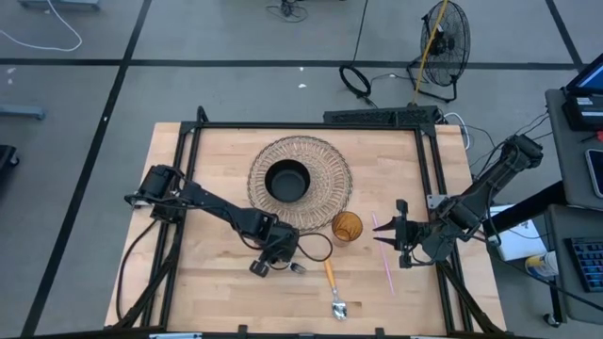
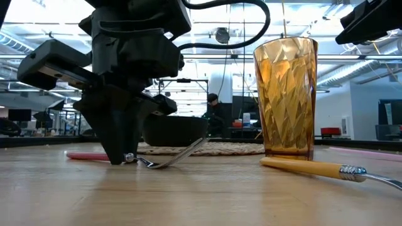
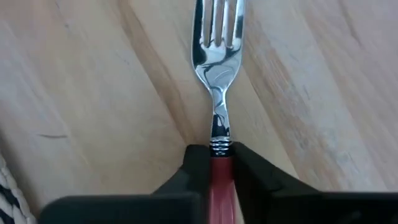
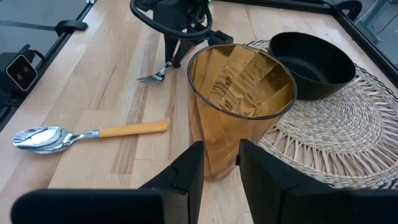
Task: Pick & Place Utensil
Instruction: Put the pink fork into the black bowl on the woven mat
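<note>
Left gripper [image 3: 221,177]: fingers clenched on the red handle of the silver fork [image 3: 216,68], low centre of the high view, tines on the wooden table [image 1: 207,292].
Right gripper [image 4: 221,165]: fingers parted, holding nothing, just beside the amber faceted glass tumbler [image 4: 239,106].
Yellow-handled spoon [image 1: 333,287]: lying lower centre.

bowl [image 1: 286,181] on mat [image 1: 330,160]; glass [image 1: 347,226] beside mat

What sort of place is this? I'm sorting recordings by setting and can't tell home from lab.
Most likely a robotics lab or workshop, not a home. The wooden table sits in a black frame on a bare grey floor with loose cables, a floor fan stands nearby, and the low view shows a large open hall with monitors behind.
</note>
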Robot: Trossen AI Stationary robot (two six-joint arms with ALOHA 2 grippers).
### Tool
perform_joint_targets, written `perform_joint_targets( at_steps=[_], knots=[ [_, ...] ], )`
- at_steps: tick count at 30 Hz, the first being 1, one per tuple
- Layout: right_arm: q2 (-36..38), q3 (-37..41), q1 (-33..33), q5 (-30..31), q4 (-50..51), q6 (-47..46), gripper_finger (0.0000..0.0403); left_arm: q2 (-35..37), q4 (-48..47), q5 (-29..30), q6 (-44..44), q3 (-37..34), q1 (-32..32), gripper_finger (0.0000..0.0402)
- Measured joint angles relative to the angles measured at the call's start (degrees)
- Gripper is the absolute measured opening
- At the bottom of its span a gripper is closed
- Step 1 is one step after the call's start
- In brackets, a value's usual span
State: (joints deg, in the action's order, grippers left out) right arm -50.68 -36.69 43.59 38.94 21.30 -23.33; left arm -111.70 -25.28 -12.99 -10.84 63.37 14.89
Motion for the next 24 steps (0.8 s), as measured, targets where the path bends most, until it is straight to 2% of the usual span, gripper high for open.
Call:
perform_joint_targets(
  at_steps=[15,24],
  knots=[
    [0.0,0.0,0.0,0.0,0.09,0.22,0.0089,0.13,-2.15,3.12,-2.82,1.5,1.38,0.004],
    [0.0,0.0,0.0,0.0,0.13,0.22,0.0089,0.22,-3.19,3.08,-2.98,2.63,1.36,0.0043]
  ],
)
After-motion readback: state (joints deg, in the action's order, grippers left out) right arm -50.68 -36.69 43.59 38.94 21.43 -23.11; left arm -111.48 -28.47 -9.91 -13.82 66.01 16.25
